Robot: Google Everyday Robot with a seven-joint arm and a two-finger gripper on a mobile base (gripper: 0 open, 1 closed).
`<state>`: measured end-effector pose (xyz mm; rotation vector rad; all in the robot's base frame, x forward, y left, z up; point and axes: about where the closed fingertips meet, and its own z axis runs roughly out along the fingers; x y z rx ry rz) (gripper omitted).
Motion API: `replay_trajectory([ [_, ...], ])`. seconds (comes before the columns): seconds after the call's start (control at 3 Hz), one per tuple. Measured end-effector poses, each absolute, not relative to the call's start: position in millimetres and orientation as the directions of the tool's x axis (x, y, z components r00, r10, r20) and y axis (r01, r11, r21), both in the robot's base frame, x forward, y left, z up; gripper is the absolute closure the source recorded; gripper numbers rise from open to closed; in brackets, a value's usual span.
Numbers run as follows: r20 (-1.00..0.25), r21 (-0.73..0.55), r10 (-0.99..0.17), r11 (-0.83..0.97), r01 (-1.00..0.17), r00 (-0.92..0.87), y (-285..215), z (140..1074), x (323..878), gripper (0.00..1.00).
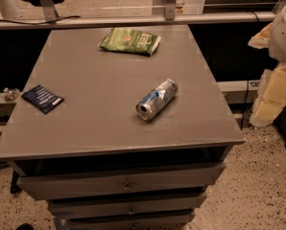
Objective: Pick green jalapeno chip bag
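A grey tabletop over a stack of drawers stands on a speckled floor, with a pale rail running behind it. The green jalapeno chip bag lies flat near the far edge, roughly centre. It is well apart from a silver-blue drink can on its side mid-table and a dark navy packet by the left edge. The robot's tool is in view at the right, and it is wide open. The pale bulky shape at the right margin is part of the arm. The bag sits ungrasped. Two risks lie ahead: a long reach across could clip the can and send it rolling, and a low, crinkly bag so near the back edge may slide off under a shallow pinch rather than lift.
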<state>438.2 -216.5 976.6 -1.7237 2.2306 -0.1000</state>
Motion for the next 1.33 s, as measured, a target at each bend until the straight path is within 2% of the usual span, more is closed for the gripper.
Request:
replay_trajectory([
  [0.33, -0.207, -0.247, -0.953, 0.270, -0.931, -0.221, -216.5, 976.6, 438.2, 0.00],
  [0.67, -0.330, -0.255, -0.921, 0.297, -0.920, -0.206, -189.7, 979.5, 485.6, 0.00],
  [1.0, -0.530, -0.253, -0.832, 0.341, -0.906, -0.165, -136.1, 993.0, 564.8, 0.00],
  [1.33, -0.659, -0.254, -0.744, 0.355, -0.900, -0.108, -86.0, 1009.7, 620.8, 0.00],
])
